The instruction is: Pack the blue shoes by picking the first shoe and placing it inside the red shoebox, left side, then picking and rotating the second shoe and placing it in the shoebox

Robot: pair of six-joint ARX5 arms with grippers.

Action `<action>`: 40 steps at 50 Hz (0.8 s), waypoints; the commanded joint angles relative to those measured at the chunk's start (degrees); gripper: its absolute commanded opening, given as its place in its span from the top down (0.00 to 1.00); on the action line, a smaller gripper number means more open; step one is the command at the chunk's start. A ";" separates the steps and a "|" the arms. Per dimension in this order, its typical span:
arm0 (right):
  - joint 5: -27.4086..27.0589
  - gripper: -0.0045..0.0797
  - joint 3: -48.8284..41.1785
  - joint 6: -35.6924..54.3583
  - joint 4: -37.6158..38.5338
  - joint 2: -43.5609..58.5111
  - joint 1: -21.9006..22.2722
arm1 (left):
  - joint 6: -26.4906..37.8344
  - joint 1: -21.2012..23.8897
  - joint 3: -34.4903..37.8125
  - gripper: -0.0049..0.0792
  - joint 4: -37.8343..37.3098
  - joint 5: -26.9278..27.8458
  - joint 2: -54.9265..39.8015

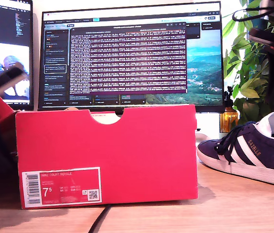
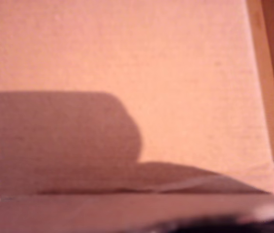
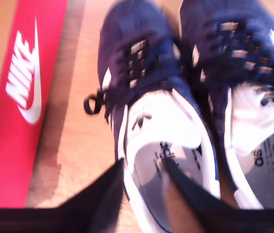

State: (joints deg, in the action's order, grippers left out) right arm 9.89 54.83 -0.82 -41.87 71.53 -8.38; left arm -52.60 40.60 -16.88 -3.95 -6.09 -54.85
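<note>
The red shoebox [image 1: 107,155] stands at the exterior view's centre-left, its notch and white 7.5 label facing the camera. One blue shoe [image 1: 253,153] lies on the table at the exterior view's right, toe toward the box. The second wrist view shows both blue shoes side by side, one [image 3: 141,82] under my second gripper [image 3: 143,165] and the other [image 3: 243,73] beside it. That gripper is open, with one finger [image 3: 103,194] outside the shoe's collar and the other inside the opening. The first wrist view shows only brown cardboard [image 2: 127,58] and a shadow, with no fingers discernible.
The shoebox's red side wall with a white Nike logo [image 3: 25,82] stands upright beside the shoes. Two monitors [image 1: 132,53] stand behind the box, and a plant [image 1: 246,73] stands at the exterior view's right. Dark arm parts show at the exterior view's left edge [image 1: 1,82] and upper right [image 1: 272,29].
</note>
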 commanded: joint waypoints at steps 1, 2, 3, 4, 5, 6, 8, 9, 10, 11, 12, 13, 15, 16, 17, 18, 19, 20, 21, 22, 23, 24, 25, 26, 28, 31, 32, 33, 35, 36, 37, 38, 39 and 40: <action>-0.13 0.64 0.83 4.11 -2.25 0.04 -0.98 | -0.39 0.28 -0.55 0.96 2.67 -0.20 -0.68; -0.31 0.64 0.83 4.52 -2.49 0.13 -1.09 | -0.42 0.28 -0.55 0.96 2.97 -0.22 -0.68; -0.37 0.63 0.83 4.90 -2.60 0.24 -1.31 | -0.39 0.28 -0.55 0.96 3.39 -0.24 -0.68; -0.37 0.62 0.83 5.22 -2.62 0.33 -1.49 | -0.39 0.28 -0.55 0.96 3.72 -0.24 -0.68; -0.74 0.61 0.83 5.53 -2.80 0.44 -1.64 | -0.37 0.28 -0.55 0.96 4.02 -0.37 -0.66; -1.11 0.60 0.83 5.62 -2.84 0.72 -1.77 | -0.37 0.28 -0.55 0.96 4.31 -0.37 -0.66; -1.97 0.58 0.83 5.77 -3.08 1.07 -1.95 | -0.37 0.28 -0.55 0.96 4.72 -0.37 -0.66; -2.38 0.58 0.83 5.77 -3.23 1.31 -2.03 | -0.37 0.28 -0.55 0.96 4.96 -0.37 -0.66; -2.82 0.58 0.83 5.79 -3.28 1.62 -2.14 | -0.37 0.28 -0.55 0.96 5.11 -0.39 -0.66; -3.04 0.58 0.83 5.86 -3.34 1.95 -2.27 | -0.37 0.28 -0.55 0.96 5.31 -0.37 -0.68; -3.13 0.58 0.83 6.05 -3.48 2.32 -2.45 | -0.37 0.28 -0.55 0.96 5.38 -0.39 -0.66; -3.21 0.58 0.83 6.67 -3.58 2.82 -2.54 | -0.37 0.28 -0.55 0.96 5.46 -0.37 -0.66; -3.28 0.58 0.83 6.88 -3.85 3.72 -2.82 | -0.37 0.28 -0.55 0.96 5.51 -0.37 -0.66; -3.56 0.58 0.83 6.91 -3.98 4.22 -2.93 | -0.37 0.28 -0.55 0.96 5.49 -0.37 -0.66; -3.89 0.58 0.83 7.04 -4.11 4.70 -3.06 | -0.35 0.28 -0.55 0.96 5.46 -0.37 -0.66; -4.22 0.58 0.83 7.13 -4.22 5.27 -3.21 | -0.35 0.28 -0.55 0.96 5.46 -0.37 -0.66; -4.57 0.58 0.83 7.32 -4.31 5.86 -3.37 | -0.35 0.28 -0.55 0.96 5.44 -0.37 -0.66; -4.96 0.58 0.83 7.39 -4.39 6.36 -3.52 | -0.35 0.28 -0.55 0.96 5.42 -0.37 -0.66; -5.25 0.58 0.83 7.48 -4.46 6.97 -3.67 | -0.35 0.28 -0.55 0.96 5.38 -0.37 -0.66; -5.44 0.58 0.83 7.76 -4.59 7.56 -3.76 | -0.35 0.28 -0.55 0.96 5.35 -0.37 -0.66; -5.46 0.58 0.83 8.17 -4.70 8.04 -3.91 | -0.35 0.28 -0.55 0.96 5.35 -0.37 -0.66; -5.53 0.58 0.83 8.37 -4.83 8.66 -4.04 | -0.35 0.28 -0.55 0.96 5.33 -0.37 -0.66; -5.53 0.58 0.83 8.44 -4.98 9.20 -4.15 | -0.35 0.28 -0.55 0.96 5.33 -0.37 -0.66; -5.62 0.58 0.83 8.46 -5.09 9.66 -4.28 | -0.35 0.28 -0.55 0.96 5.33 -0.37 -0.66; -5.62 0.57 0.83 8.74 -5.16 10.71 -4.48 | -0.35 0.28 -0.55 0.96 5.31 -0.37 -0.66; -5.62 0.55 0.83 8.72 -5.42 12.11 -4.90 | -0.35 0.28 -0.55 0.96 5.33 -0.37 -0.66; -5.62 0.55 0.83 8.72 -5.46 12.41 -5.03 | -0.35 0.28 -0.55 0.96 5.33 -0.37 -0.66; -5.64 0.55 0.83 8.74 -5.57 12.85 -5.16 | -0.35 0.28 -0.55 0.96 5.35 -0.37 -0.66; -5.66 0.55 0.83 8.76 -5.68 13.42 -5.29 | -0.35 0.28 -0.55 0.96 5.35 -0.35 -0.66; -5.66 0.55 0.83 8.74 -5.75 13.73 -5.46 | -0.35 0.28 -0.55 0.96 5.33 -0.37 -0.66; -5.66 0.54 0.83 8.74 -5.81 13.99 -5.60 | -0.35 0.28 -0.55 0.96 5.33 -0.37 -0.66; -5.66 0.54 0.83 8.74 -5.86 14.08 -5.70 | -0.35 0.28 -0.55 0.96 5.31 -0.37 -0.66; -5.68 0.54 0.83 8.74 -5.84 14.12 -5.95 | -0.35 0.28 -0.55 0.96 5.33 -0.37 -0.66; -5.79 0.54 0.83 8.74 -5.84 14.12 -6.08 | -0.35 0.28 -0.55 0.96 5.33 -0.37 -0.66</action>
State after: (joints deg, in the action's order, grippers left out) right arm 3.97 57.43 7.62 -48.16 82.67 -13.04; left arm -52.82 40.75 -16.88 0.67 -6.31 -55.27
